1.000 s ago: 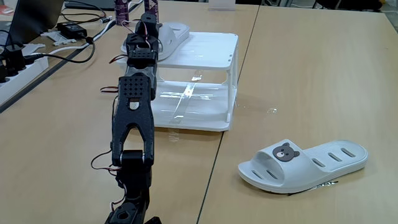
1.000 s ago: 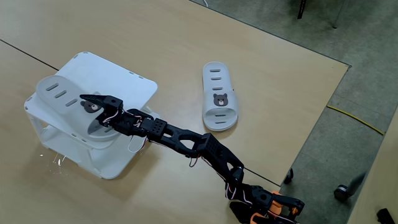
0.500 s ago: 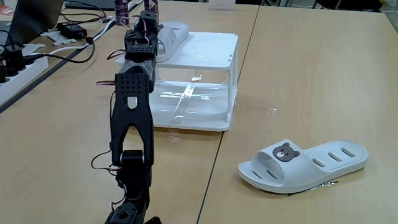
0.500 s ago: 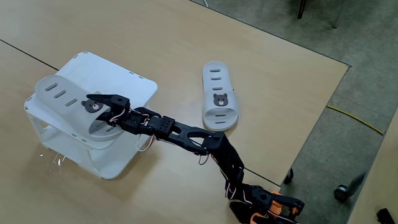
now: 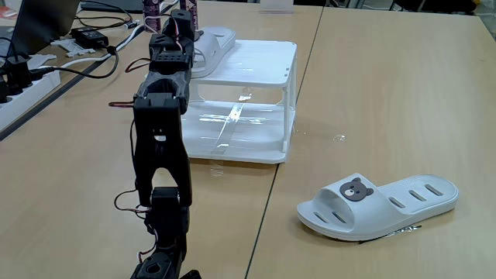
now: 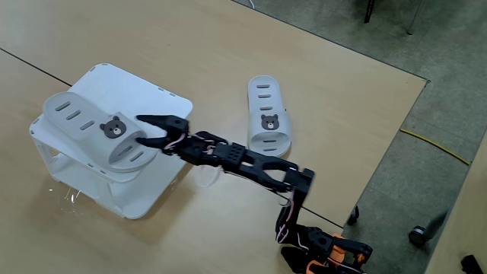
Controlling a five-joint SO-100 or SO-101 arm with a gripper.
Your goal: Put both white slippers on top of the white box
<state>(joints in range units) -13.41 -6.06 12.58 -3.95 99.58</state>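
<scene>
Fingers (image 6: pixel 156 122) of the gripper (image 6: pixel 152 132) stand spread in a narrow V with nothing between them; we see this in the fixed view from above, where the black tips hang over the white box (image 6: pixel 163 100) at the toe end of one slipper (image 6: pixel 95 129). That slipper lies just ahead of the tips on the flat top of the white box, bear badge up, and we cannot tell whether the lower tip touches it. In the fixed view from behind the arm, the arm (image 5: pixel 160 132) covers the gripper, and we see the same slipper (image 5: pixel 215 40) on the far left corner of the white box (image 5: pixel 260 66).

We find the second slipper (image 6: pixel 267 119) well apart from the fingers, off to the arm's side on the bare table (image 6: pixel 228 46), sole down; the low fixed view shows it (image 5: pixel 377 204) near the front right of the table (image 5: pixel 387 101).

We note a pale wood table surface with a seam running between two joined tops. Beyond the table edge lies grey carpet (image 6: pixel 449 68) with a yellow cable (image 6: pixel 437 144). Black cables (image 5: pixel 85 66) and a power strip (image 5: pixel 23 97) sit at the far left of the table.
</scene>
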